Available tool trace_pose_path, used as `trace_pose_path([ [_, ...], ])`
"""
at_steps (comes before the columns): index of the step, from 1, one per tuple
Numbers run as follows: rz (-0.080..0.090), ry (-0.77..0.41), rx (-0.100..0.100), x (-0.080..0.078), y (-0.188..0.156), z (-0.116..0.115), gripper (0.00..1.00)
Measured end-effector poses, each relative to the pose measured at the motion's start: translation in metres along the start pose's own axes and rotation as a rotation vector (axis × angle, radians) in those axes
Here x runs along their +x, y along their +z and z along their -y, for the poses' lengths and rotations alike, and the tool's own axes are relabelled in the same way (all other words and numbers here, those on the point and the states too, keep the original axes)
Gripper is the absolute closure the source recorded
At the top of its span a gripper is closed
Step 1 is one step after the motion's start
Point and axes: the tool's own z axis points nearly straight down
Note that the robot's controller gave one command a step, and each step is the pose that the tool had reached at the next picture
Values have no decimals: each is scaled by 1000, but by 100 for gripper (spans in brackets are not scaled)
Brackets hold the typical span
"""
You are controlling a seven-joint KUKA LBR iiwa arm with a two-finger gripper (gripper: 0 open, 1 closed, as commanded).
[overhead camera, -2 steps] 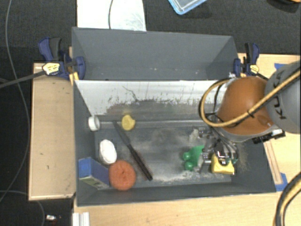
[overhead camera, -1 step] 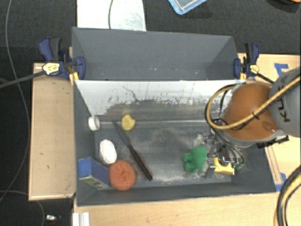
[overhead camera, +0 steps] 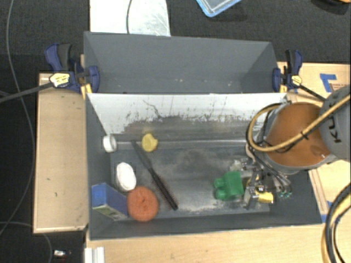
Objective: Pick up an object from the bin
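My gripper is low in the bin's front right part, under the arm's orange cover. A green blocky toy lies right at its left side, touching or nearly touching the fingers; whether the fingers are round it cannot be told. A long black stick lies slanted in the middle of the bin floor, well left of the gripper.
At the front left lie an orange-red fuzzy ball, a blue box and a white oval thing. Near the back wall sit a yellow lump and a small white cylinder.
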Motion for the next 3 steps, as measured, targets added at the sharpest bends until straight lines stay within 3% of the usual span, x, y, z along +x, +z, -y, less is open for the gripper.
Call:
trace_pose_path([
  [1, 10, -50, 1, -3, -5, 21, 0],
  [2, 5, -123, 0, 3, 2, 12, 0],
  [3, 12, -246, 1, -12, -4, 1, 0],
])
